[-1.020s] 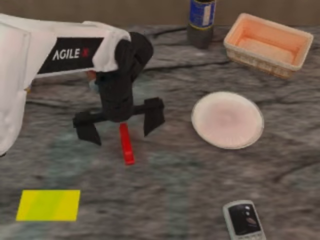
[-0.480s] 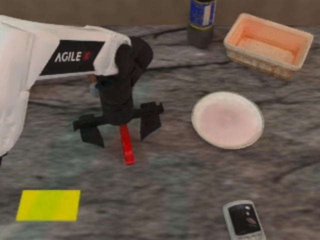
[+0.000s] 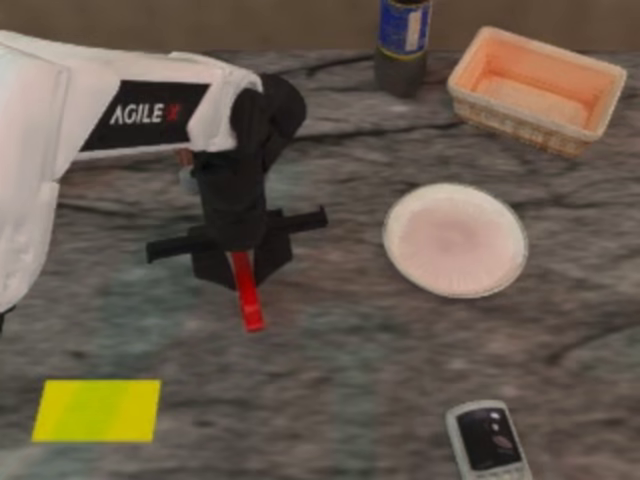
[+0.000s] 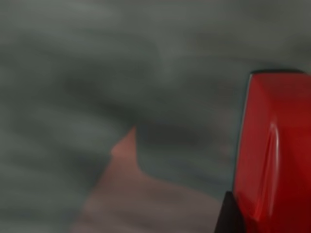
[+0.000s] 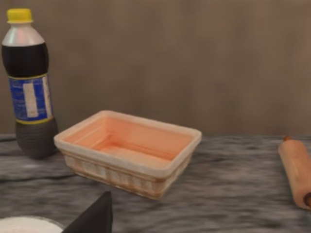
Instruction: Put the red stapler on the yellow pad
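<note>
The left gripper is pinched tight on the red stapler, well apart from the yellow pad.

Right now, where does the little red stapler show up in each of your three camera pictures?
Top view: the red stapler lies left of centre, its upper end between the left gripper fingers.
Left wrist view: it fills the right edge, very close.
Right wrist view: not in it.
Shared landmark: the grey marbled table, under the stapler in both views.
</note>
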`<state>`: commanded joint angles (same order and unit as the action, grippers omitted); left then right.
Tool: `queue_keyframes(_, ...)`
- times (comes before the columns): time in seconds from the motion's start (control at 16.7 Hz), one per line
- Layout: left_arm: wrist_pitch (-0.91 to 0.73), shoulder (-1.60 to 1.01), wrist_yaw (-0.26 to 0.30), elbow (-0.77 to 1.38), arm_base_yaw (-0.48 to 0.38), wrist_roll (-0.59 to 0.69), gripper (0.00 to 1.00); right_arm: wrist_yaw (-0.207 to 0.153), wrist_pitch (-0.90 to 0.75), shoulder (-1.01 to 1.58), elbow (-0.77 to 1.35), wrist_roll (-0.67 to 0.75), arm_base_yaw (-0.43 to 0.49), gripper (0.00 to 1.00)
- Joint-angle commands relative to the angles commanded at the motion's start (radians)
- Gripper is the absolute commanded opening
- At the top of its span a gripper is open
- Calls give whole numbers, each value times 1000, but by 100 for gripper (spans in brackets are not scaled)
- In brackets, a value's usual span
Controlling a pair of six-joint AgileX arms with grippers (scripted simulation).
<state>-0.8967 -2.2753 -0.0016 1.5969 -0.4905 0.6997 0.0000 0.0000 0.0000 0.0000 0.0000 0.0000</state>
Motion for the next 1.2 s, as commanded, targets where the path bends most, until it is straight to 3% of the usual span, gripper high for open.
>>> queue_keyframes(0.12,0,0,0,0,0,0,0,0,0,0,0,0,0,100)
queue_keyframes(0.72,-17,4,0,16,0,-1,0,0,0,0,0,0,0,100)
queue_keyframes(1.2,-324,96,-1,220,16,4,0,0,0,0,0,0,0,100)
